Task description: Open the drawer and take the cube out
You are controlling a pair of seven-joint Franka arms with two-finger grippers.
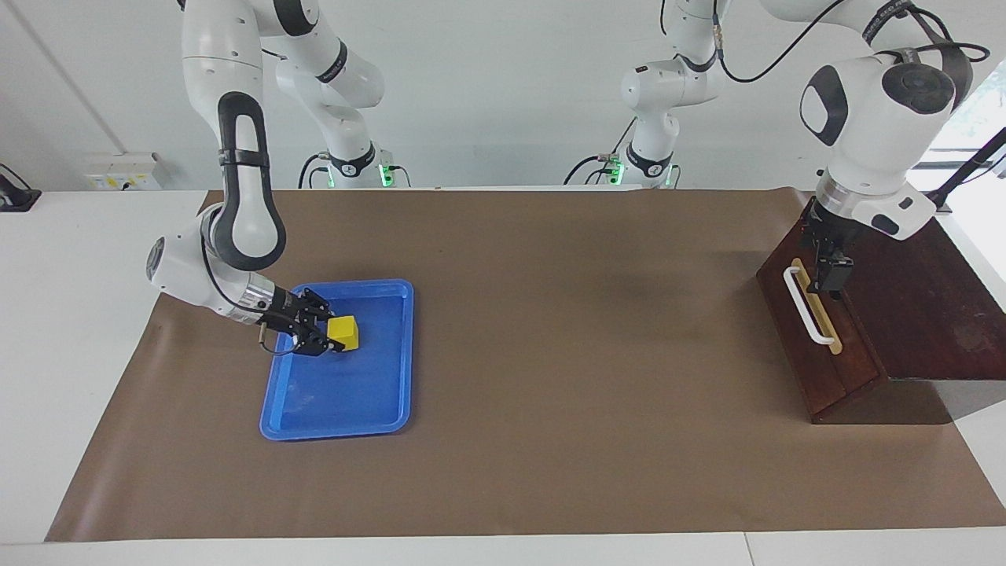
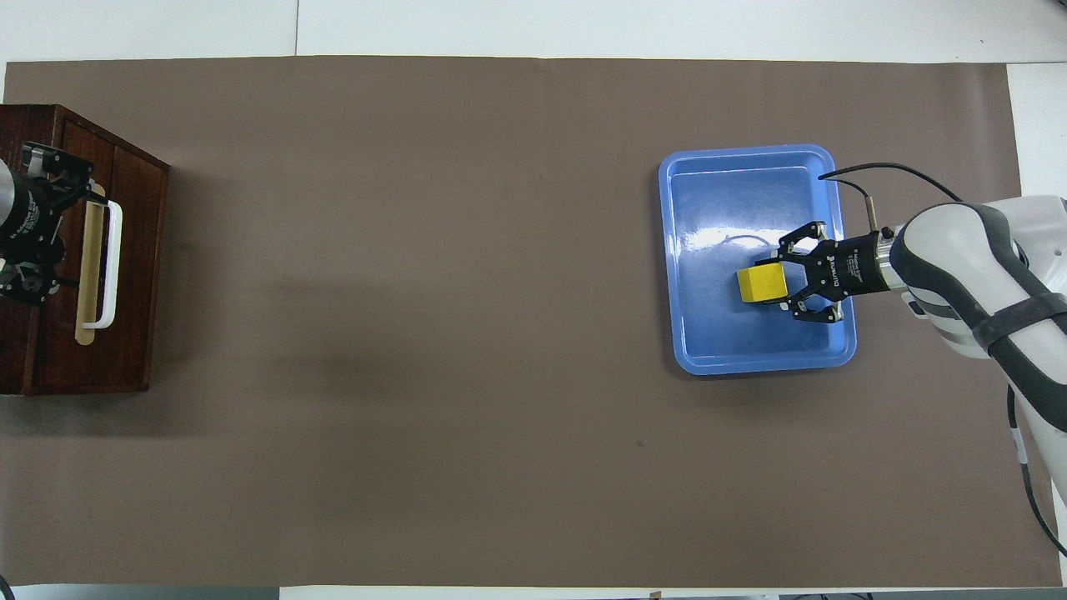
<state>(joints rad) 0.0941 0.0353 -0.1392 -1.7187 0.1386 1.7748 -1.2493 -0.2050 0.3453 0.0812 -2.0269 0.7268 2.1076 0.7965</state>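
drawer (image 1: 825, 346): dark polished wood | tray (image 1: 393, 409): glossy blue plastic | table cover (image 1: 550, 330): matt brown paper

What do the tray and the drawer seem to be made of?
The blue tray looks like glossy moulded plastic: bright glare shows on its floor. The drawer looks like dark, reddish-brown stained wood, with a white bar handle, probably plastic.

I'm looking at a white table (image 1: 71, 330) carrying a brown mat (image 1: 566, 354) that is covering most of its top. Two things are lying directly on the mat: a blue tray (image 1: 369, 409), sitting under the right gripper (image 1: 334, 343) at that arm's end, and a dark wooden cabinet (image 1: 927, 314) with its drawer (image 1: 809, 346) shut, sitting under the left gripper (image 1: 830, 271) at the other end. Between tray and cabinet, well apart, the mat is lying flat
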